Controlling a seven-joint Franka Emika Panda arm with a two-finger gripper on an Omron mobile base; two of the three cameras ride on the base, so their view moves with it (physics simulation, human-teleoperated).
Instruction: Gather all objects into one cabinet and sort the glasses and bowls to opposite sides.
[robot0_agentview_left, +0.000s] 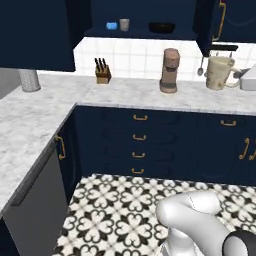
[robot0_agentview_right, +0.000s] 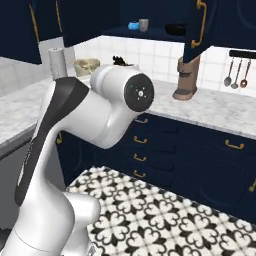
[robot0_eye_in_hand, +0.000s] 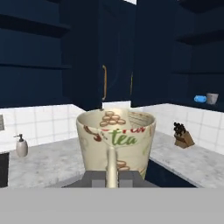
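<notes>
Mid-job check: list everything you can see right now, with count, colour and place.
mug: one, cream, printed "tea", held above the counter
knife block: one, brown, back of counter
coffee machine: one, brown, on counter
paper towel roll: one, white, left counter
soap bottle: one, white, by the wall tiles
blue cup: one, open cabinet shelf
grey cup: one, beside the blue cup
dark bowl: one, same shelf
hanging utensils: three, on wall rail
gripper: jaws shut on the mug's handle

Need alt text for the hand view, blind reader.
A cream mug printed with "tea" is held close to the camera, the gripper shut on its handle. Behind it are navy cabinets, a soap bottle on the marble counter and a knife block.
</notes>
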